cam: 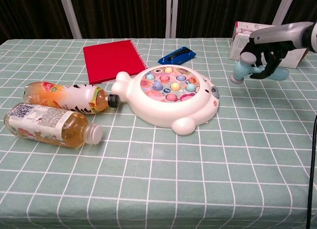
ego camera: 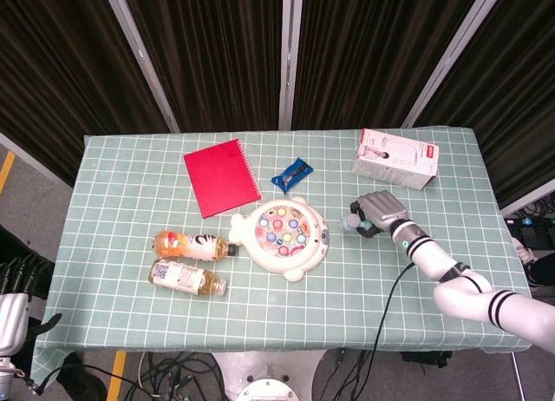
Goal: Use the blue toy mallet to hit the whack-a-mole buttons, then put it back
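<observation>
The right robot hand has its dark fingers curled round the handle of the blue toy mallet, gripping it fully. It carries the mallet above the worktop on the right side, well clear of the game and nearer the middle than the right edge. The handle lies roughly level and the head points back toward the game, which suggests a carry rather than a strike; judging from this position, the hitting looks finished and the put-back step is in hand. Whether the mallet head touches the cloth cannot be told.

The mallet is pale blue, with a rounded barrel head and a thick, blunt handle end showing beyond the fingers on the far side of the robot hand.

Leftward, the whack-a-mole toy sits near the middle of the worktop, white-bodied with coloured buttons facing up. Behind the robot hand, toward the back right corner, a white box lies flat.

The left robot hand rests off the front left corner, holding nothing, fingers apparently loose.
</observation>
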`<state>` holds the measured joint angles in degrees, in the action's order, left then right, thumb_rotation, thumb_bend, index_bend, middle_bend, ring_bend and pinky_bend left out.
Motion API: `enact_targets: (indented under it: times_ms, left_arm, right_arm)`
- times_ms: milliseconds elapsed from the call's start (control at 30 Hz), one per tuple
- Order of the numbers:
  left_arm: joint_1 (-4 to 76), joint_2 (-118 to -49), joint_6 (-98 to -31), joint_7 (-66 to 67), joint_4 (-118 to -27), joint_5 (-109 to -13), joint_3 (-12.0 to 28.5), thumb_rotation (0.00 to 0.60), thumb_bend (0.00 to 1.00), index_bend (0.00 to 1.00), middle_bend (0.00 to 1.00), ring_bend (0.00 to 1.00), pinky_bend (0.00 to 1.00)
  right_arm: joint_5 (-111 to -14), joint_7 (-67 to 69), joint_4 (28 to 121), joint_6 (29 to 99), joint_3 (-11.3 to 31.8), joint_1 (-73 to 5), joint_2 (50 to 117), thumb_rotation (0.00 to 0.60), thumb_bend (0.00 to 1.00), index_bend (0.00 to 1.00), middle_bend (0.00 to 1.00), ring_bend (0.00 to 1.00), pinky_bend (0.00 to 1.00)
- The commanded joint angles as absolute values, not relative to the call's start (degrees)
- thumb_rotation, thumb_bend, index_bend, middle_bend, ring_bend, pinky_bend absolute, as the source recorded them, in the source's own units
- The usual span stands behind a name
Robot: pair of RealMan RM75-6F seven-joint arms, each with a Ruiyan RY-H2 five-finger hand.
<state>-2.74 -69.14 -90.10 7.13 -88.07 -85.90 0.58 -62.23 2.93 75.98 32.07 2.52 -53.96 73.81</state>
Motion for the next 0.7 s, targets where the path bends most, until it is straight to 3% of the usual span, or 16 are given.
enact_targets:
  times_ms: [33, 267, 700]
  left_arm:
    - [-2.6, -69.0, -90.0, 7.6, -88.6, -86.0, 0.6, 0.600, 0.03, 0.14, 0.06, 0.00, 0.00]
    - [-2.7, -68.8, -90.1, 7.8, -88.9, -86.0, 0.5, 0.600, 0.03, 0.13, 0.06, 0.00, 0.00]
    - [-3.0, -69.3, -90.1, 6.6, -87.7, -86.0, 0.2, 0.600, 0.03, 0.13, 0.06, 0.00, 0.00]
  right_arm:
    - [-64.9, 5.7, 73.3, 31.6, 2.0, -52.3, 75.8, 0.600, 0.48, 0.73, 0.61, 0.49, 0.64]
    - [-70.2, 9.4, 69.0, 31.6, 2.4, -51.3, 79.5, 0.600, 0.46, 0.69, 0.56, 0.45, 0.50]
    - [-74.2, 11.1, 68.7, 33.3, 2.7, -49.8, 80.6, 0.600, 0.38, 0.52, 0.46, 0.34, 0.41]
